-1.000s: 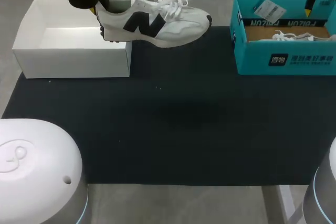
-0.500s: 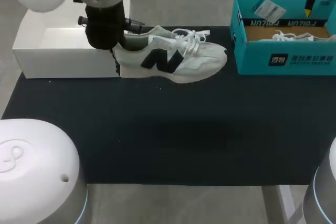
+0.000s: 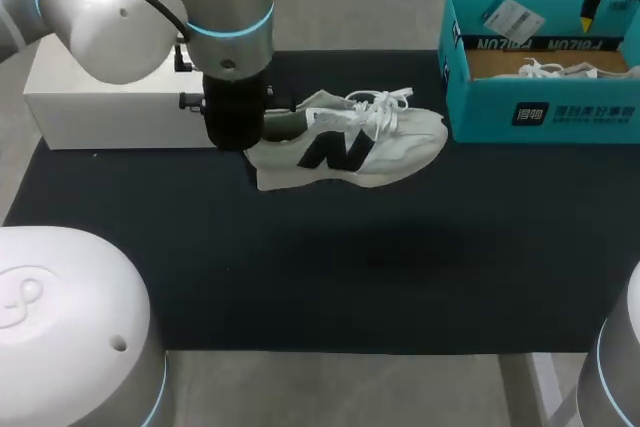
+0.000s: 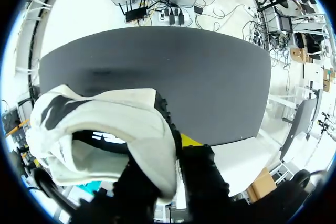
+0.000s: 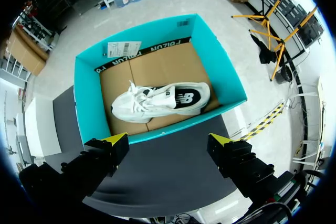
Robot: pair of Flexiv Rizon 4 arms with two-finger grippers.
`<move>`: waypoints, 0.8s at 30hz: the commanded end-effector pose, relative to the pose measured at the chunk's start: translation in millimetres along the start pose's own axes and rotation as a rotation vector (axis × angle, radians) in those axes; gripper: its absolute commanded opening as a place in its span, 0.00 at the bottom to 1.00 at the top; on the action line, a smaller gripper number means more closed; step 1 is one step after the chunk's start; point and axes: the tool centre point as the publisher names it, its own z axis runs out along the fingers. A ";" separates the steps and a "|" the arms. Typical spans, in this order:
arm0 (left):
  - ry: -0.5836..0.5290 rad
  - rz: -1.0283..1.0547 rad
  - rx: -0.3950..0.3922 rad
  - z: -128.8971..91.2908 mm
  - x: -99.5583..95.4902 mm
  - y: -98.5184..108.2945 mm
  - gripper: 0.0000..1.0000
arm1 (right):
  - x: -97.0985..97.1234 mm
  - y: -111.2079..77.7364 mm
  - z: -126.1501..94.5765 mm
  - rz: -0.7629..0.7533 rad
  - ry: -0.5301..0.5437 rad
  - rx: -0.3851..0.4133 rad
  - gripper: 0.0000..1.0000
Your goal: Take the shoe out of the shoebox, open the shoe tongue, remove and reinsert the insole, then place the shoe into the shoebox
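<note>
A white shoe with a black side logo and white laces hangs over the dark mat, toe pointing right. My left gripper is shut on its heel collar; one finger is inside the shoe and a yellow-tipped finger is outside the heel. The white shoebox stands open at the back left, partly behind my left arm. My right gripper hangs open above the teal box, holding nothing.
The teal box at the back right holds a second white shoe lying on brown cardboard, with a paper tag on its far wall. The mat covers most of the table in front of both boxes.
My left arm has carried the shoe out from above the white shoebox, to the right, toward the front and lower over the mat. The right arm has stayed still.
</note>
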 end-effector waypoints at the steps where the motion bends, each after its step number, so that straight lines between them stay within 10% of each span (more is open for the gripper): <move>1: 0.002 0.007 -0.007 8.7 -10.7 -9.5 0.00 | -0.3 -0.6 0.2 0.001 0.001 -0.002 1.00; 24: 0.018 -0.015 -0.012 41.7 -56.4 -27.9 0.00 | -0.3 -0.6 0.2 0.001 0.001 -0.002 1.00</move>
